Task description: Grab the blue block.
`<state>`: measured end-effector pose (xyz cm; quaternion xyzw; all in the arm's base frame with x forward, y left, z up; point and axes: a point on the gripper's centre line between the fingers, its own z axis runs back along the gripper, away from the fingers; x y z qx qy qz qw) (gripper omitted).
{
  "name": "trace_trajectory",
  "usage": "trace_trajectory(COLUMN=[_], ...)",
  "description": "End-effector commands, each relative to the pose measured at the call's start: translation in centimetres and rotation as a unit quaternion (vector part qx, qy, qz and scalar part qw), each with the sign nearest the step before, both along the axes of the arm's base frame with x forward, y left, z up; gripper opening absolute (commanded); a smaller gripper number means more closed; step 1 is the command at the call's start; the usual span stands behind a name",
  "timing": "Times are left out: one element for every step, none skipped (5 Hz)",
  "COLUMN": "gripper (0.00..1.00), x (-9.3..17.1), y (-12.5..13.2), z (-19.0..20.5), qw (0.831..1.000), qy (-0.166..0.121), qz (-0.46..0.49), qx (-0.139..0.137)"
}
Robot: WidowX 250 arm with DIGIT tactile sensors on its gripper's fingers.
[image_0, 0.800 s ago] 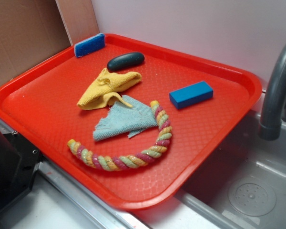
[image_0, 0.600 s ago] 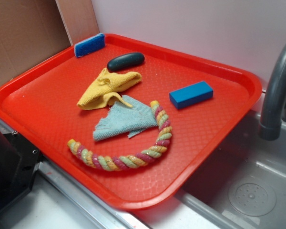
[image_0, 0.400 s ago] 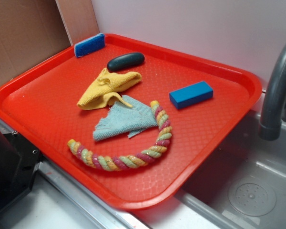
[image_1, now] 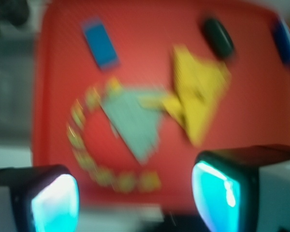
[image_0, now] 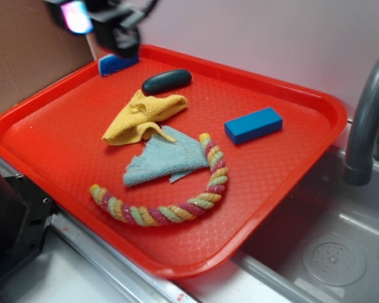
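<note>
Blue block [image_0: 253,125] flat on red tray [image_0: 303,101], well apart from gripper [image_0: 117,35] high above the tray. Blurred wrist view alone shows both fingers [image_1: 55,203] spread wide, nothing between; block [image_1: 100,43] far ahead, left of the open gap.

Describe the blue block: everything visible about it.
The blue block is a solid, bright-blue rectangular brick with smooth, plain faces, hard plastic or painted wood by the look. It lies flat on the red tray, toward its right side, its long axis slanting up to the right. Nothing touches it; the rope and the cloths lie apart to its left. The wrist view shows it blurred, far from the fingers.
</note>
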<state>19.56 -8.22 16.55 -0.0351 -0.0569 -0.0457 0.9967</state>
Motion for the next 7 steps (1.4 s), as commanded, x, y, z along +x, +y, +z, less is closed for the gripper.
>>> trace_trajectory(gripper=[1.0, 1.0, 1.0, 1.0, 1.0, 1.0, 1.0], x=[5.5, 1.7, 1.7, 1.7, 1.7, 2.7, 7.7], y=[-0.9, -2.9, -2.9, -2.9, -2.9, -2.9, -0.8], z=[-5.3, -9.1, -9.1, -9.1, -9.1, -8.9, -7.7], qw=[0.998, 0.997, 0.997, 0.997, 0.997, 0.998, 0.998], qy=[-0.037, -0.032, -0.032, -0.032, -0.032, -0.011, -0.004], qz=[-0.049, -0.072, -0.072, -0.072, -0.072, -0.068, -0.067], qx=[0.002, 0.012, 0.012, 0.012, 0.012, 0.001, -0.002])
